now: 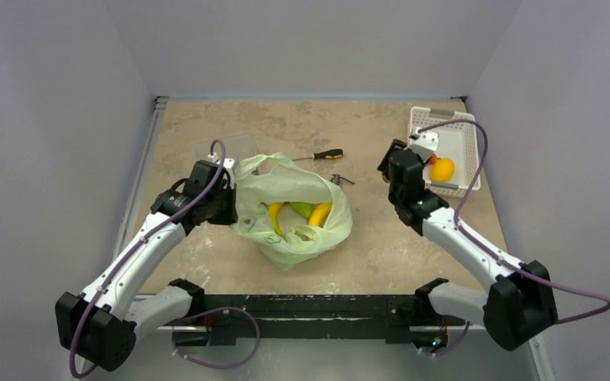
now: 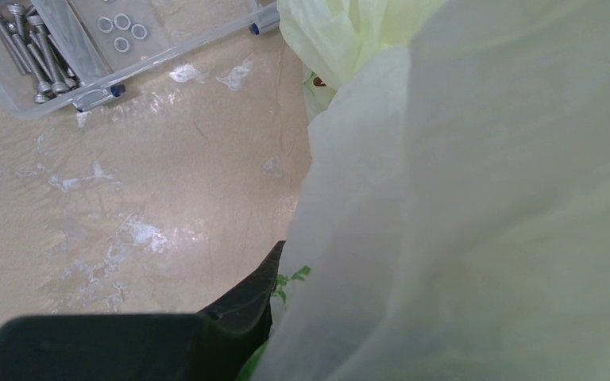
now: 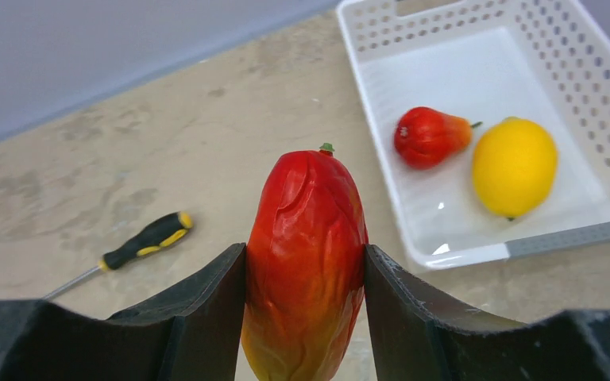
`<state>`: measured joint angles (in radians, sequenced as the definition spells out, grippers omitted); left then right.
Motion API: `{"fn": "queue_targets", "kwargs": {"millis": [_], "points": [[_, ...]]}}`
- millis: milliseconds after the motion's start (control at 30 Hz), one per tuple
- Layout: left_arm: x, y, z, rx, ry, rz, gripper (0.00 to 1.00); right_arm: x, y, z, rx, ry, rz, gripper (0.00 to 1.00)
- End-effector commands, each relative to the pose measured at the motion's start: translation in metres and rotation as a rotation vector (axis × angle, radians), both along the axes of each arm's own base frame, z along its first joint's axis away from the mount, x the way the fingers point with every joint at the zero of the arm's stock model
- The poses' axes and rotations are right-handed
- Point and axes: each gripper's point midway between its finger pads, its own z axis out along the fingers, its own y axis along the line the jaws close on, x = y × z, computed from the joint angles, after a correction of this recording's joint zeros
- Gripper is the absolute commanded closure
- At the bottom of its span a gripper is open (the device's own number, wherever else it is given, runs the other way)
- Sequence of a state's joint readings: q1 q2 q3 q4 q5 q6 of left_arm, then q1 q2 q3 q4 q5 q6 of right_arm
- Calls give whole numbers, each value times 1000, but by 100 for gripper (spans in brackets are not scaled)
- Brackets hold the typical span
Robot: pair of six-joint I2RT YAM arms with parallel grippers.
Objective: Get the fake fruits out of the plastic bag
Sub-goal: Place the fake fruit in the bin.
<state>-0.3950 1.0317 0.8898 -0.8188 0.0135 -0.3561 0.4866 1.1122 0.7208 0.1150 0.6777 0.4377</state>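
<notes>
Top external: the plastic bag (image 1: 290, 238) lies mid-table, mouth open, with a banana (image 1: 274, 216), a green pear (image 1: 302, 209) and an orange-yellow fruit (image 1: 320, 214) inside. The left gripper (image 1: 226, 200) sits at its left rim; the right gripper (image 1: 393, 167) hangs just beside the white basket (image 1: 461, 147), well apart from the bag.

Left wrist: one dark finger (image 2: 238, 309) presses against the pale film and the jaws are fully closed, so I judge they pinch the bag's edge. Hold that pinch steady so the mouth gapes for the next reach.

Right wrist: the jaws, partly apart, clamp a red fruit (image 3: 306, 206) upright above the table, short of the basket, where a red pear-shaped fruit (image 3: 429, 136) and a yellow fruit (image 3: 515, 165) lie. A screwdriver (image 3: 147, 240) lies off to the left. To do this well, I judge: carry the fruit over the rim, lower it to the bare floor beside those two, and let go low so it cannot bounce out
</notes>
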Motion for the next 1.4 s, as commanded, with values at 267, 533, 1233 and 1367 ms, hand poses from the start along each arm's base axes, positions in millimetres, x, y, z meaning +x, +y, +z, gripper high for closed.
{"fn": "queue_targets", "kwargs": {"millis": [267, 533, 1233, 1367], "points": [[5, -5, 14, -26, -44, -5, 100, 68, -103, -16, -44, 211, -288, 100], [4, -4, 15, -27, -47, -5, 100, 96, -133, -55, -144, 432, -260, 99], [2, -9, 13, -26, -37, -29, 100, 111, -144, -111, -64, 601, -115, 54], [2, -9, 14, -27, -40, -29, 100, 105, -152, -105, -64, 590, -185, 42]]}}
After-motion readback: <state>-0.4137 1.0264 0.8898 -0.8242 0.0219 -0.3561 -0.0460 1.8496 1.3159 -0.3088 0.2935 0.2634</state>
